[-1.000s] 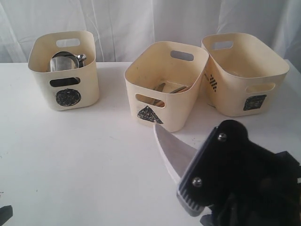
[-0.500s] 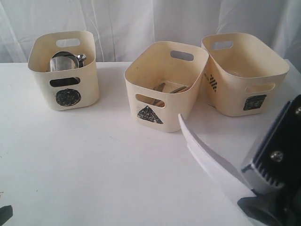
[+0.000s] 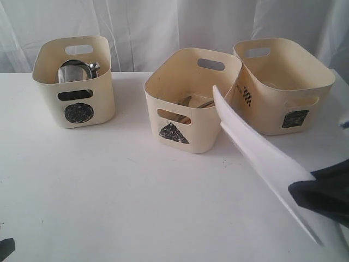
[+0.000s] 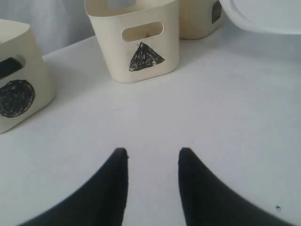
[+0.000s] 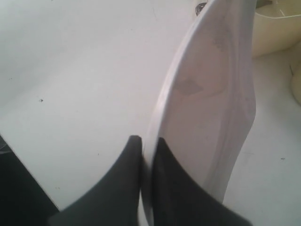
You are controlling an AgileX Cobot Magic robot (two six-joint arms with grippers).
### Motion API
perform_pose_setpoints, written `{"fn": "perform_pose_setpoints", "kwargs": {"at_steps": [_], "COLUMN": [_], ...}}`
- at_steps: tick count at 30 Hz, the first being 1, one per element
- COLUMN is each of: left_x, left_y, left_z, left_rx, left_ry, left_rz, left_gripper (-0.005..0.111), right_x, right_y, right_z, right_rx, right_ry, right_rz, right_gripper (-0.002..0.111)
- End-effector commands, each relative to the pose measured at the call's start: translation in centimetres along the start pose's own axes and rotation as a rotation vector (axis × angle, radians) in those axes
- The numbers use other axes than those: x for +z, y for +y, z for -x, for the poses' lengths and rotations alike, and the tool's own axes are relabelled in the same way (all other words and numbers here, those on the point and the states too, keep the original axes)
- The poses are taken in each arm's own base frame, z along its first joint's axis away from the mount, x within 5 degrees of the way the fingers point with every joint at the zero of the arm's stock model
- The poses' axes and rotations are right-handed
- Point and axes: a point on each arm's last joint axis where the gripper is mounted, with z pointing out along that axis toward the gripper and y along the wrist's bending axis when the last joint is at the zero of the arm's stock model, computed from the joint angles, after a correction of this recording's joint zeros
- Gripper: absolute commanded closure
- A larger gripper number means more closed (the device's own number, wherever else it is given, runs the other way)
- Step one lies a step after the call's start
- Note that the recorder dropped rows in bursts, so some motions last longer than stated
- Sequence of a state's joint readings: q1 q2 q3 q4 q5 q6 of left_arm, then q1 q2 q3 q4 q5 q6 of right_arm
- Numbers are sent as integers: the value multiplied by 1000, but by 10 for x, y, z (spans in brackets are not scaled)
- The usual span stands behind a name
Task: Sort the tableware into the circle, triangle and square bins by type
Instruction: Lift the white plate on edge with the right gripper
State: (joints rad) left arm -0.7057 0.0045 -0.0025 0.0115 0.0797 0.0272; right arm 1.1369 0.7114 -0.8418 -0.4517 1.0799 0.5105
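Now pinching white square plate (image 3: 256,146) by near rim with right hand (image 5: 148,140), slanted far-left toward triangle bin (image 3: 202,128), just left of square bin (image 3: 272,117); left hand (image 4: 153,150) spread.

R gripper (image 3: 310,192) cropped (ext. view), plate (image 3: 256,147) overlaps triangle bin's right edge

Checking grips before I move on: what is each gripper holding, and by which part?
Right gripper pinches the white plate by its rim. Left gripper is open, holding nothing.
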Motion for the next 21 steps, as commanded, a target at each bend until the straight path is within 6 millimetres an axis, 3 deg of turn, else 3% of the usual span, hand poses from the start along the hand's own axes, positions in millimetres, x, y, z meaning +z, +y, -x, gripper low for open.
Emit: {"fn": "perform_pose_setpoints", "kwargs": {"at_steps": [1,21], "left_x": [0,0], "left_y": [-1,-1], "left_z": [0,0], "left_rx": [-10,-10], "left_ry": [-7,-7], "left_rz": [-7,-7], "left_gripper": [65,65], "right_x": [-16,-56], "right_y": [-10,-35], "right_z": [10,45], "right_rx": [-14,-64], "right_ry": [-87,-300], "right_rz": [-44,-224], "right_gripper": [108,108]}}
